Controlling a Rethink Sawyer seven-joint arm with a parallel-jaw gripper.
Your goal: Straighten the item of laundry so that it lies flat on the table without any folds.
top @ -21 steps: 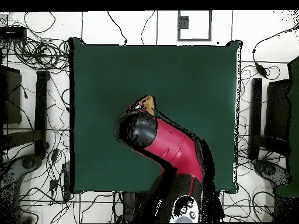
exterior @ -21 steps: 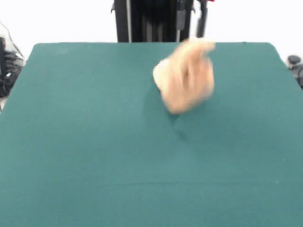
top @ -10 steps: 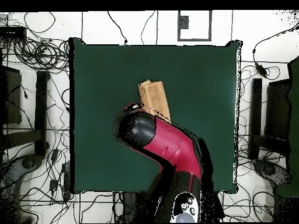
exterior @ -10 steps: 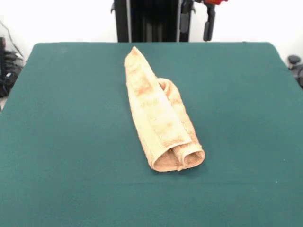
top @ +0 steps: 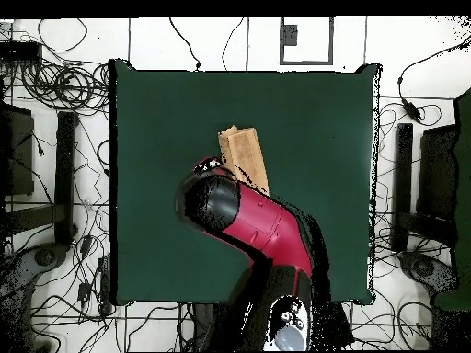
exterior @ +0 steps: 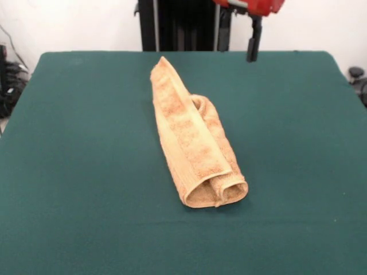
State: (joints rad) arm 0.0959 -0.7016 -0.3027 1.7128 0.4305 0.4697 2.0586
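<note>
We find the table point(exterior: 74, 172) to be a broad dark green surface, bare apart from one item. The arm point(top: 267, 230), red and black, crosses the lower middle of the overhead view and covers part of the cloth from above. The item of laundry point(exterior: 195, 146), an orange-tan terry towel, lies near the table's middle, somewhat toward the far side in the front view, as a long narrow bundle running from a pointed far end to a rolled near end. Its layers are folded lengthwise over one another, and the near end shows a curled edge tucked inside the roll; a small loop of cloth stands up beside the bundle's middle. We see no white tag. The gripper point(exterior: 251, 43) hangs at the top edge of the front view, well apart from the towel and above the far edge of the table; both dark fingers show clearly, so we can tell that it is wide open, and it holds nothing that we can see. We judge the task largely undone: the towel rests on the table, but every fold remains to be opened before it lies flat.
</note>
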